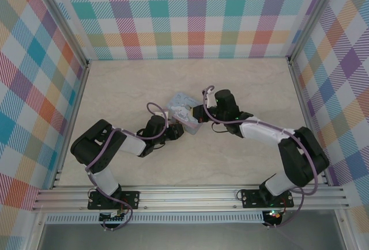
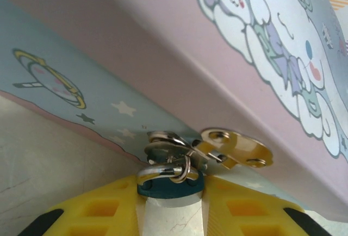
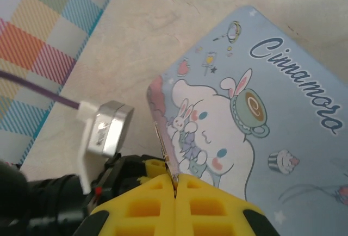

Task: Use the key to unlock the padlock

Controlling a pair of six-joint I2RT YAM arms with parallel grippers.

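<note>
The tiny padlock (image 2: 169, 188) has a blue body and a silvery shackle hooked through the metal hasp (image 2: 234, 148) on the side of the pale blue cartoon tin (image 1: 184, 112). My left gripper (image 2: 169, 184) has the blue body between its yellow fingertips, closing on it. My right gripper (image 3: 175, 179) is shut on the thin key (image 3: 165, 146), which sticks out edge-on from its tips, over the tin's lid corner. In the top view the left gripper (image 1: 174, 132) is at the tin's near side and the right gripper (image 1: 198, 113) at its right.
The tin (image 3: 261, 116) lies mid-table, slightly angled, with both arms meeting at it. The left arm's wrist camera (image 3: 106, 130) and purple cable (image 3: 38, 89) sit just left of the key. Checked walls enclose the pale table (image 1: 242, 83) on three sides.
</note>
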